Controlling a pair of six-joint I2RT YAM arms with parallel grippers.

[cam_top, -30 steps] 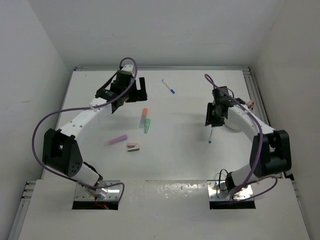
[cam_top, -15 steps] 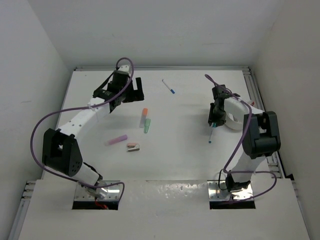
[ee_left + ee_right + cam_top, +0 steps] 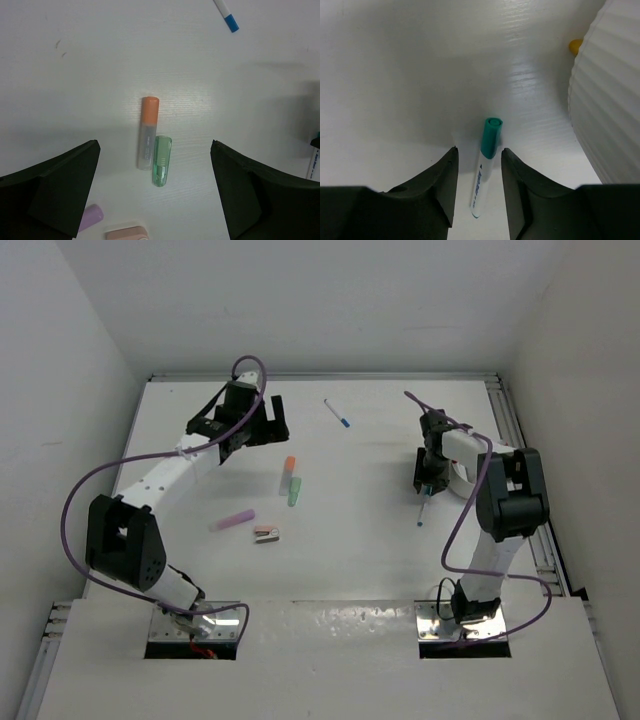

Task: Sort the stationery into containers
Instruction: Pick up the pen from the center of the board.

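Right elbow (image 3: pixel 510 492) has swung upright; right gripper (image 3: pixel 479 152) straddles, seemingly unclosed, the teal-capped pen (image 3: pixel 484 167) (should feel light, stiff, slick: grip mid-barrel); left gripper (image 3: pixel 155 144) gapes.

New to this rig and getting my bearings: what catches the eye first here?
The right gripper, jaws open, straddles a teal-capped pen beside the ribbed white tub at the right edge. The left gripper, open, points at an orange highlighter and a green highlighter lying side by side in the middle.
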